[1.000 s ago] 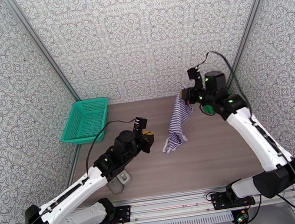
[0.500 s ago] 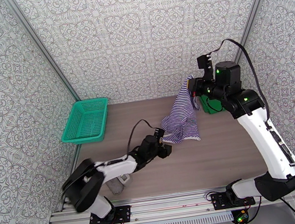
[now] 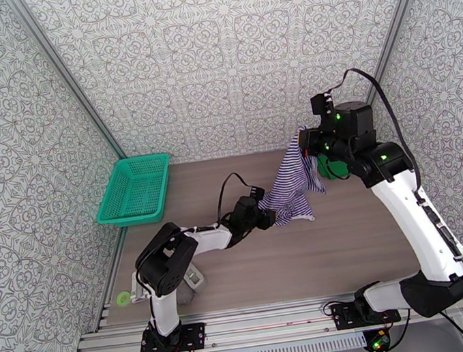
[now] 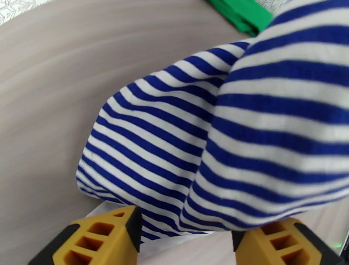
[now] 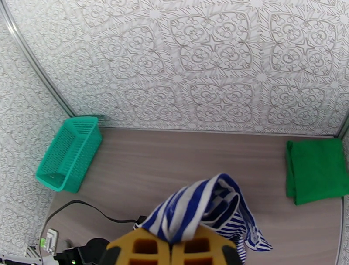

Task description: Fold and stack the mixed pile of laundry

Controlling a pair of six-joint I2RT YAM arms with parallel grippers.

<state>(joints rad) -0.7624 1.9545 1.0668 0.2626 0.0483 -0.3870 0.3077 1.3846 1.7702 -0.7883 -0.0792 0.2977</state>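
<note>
green shirt (image 5: pixel 316 170) lies folded far right, while striped top (image 3: pixel 291 182), not yet folded, hangs pinched in the right gripper (image 5: pixel 171 244), left gripper (image 4: pixel 185 233) open at its hem.

striped top (image 3: pixel 292 182) hanging crumpled; green shirt (image 5: pixel 315 170) folded flat

Free tabletop (image 3: pixel 351 246) beside draped striped top (image 3: pixel 293 182)

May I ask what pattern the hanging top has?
Blue and white stripes on the top; left wrist view.
</note>
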